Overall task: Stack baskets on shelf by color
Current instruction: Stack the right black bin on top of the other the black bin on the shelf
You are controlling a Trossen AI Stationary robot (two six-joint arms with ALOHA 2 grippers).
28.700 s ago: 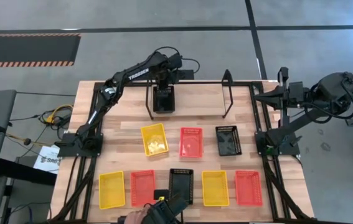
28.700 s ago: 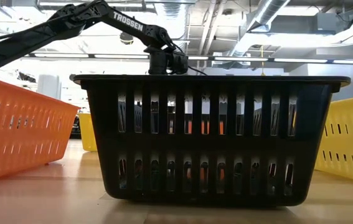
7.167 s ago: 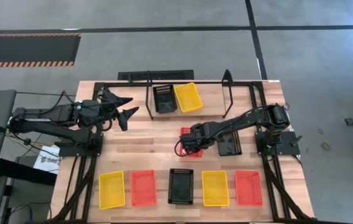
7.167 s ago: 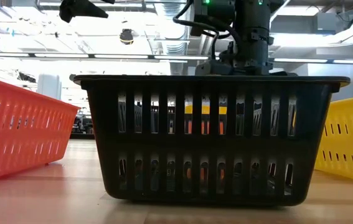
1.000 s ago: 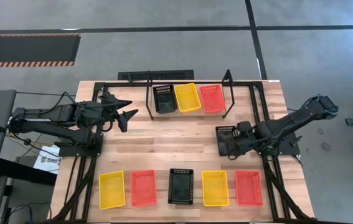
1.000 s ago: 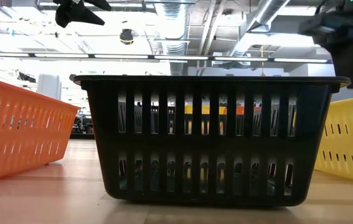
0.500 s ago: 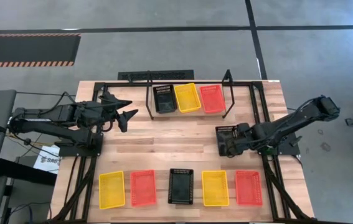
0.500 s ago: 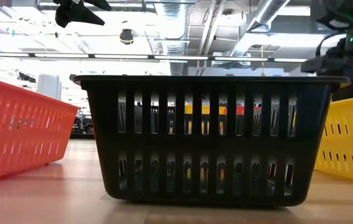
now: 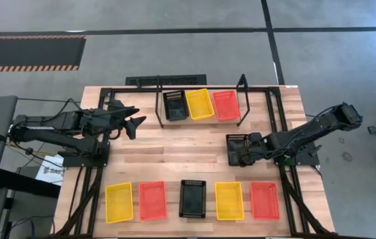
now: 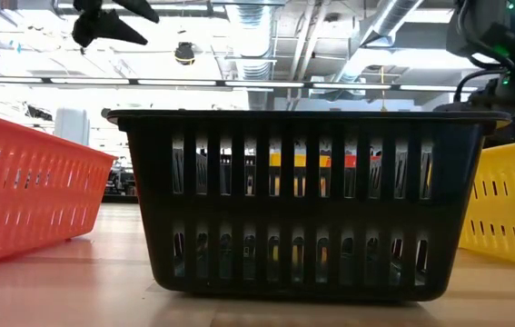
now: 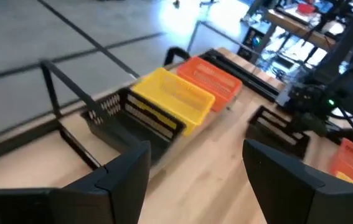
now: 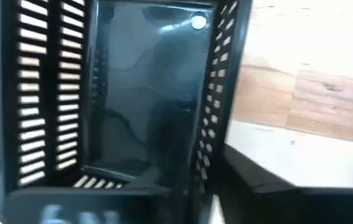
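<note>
1. While the shelf point(image 9: 199, 106) at the table's far edge holds one black, one yellow and one red basket side by side, the right gripper point(image 9: 246, 152) works mid-table at a loose black basket point(image 9: 239, 149).
2. That arrangement suggests one column per colour; the loose black basket most likely belongs on the shelved black basket point(image 9: 174, 105).
3. In the right wrist view one finger point(image 12: 260, 183) lies outside the black basket's point(image 12: 111, 93) side wall; the other appears to sit inside. I judge the jaws still closing on that wall, on the side toward the right arm.
4. The left gripper point(image 9: 133, 122) hangs part open and empty above the table's left part, well apart from every basket.
5. Five baskets remain in the near row point(image 9: 193, 199): yellow, red, black, yellow, red.
</note>
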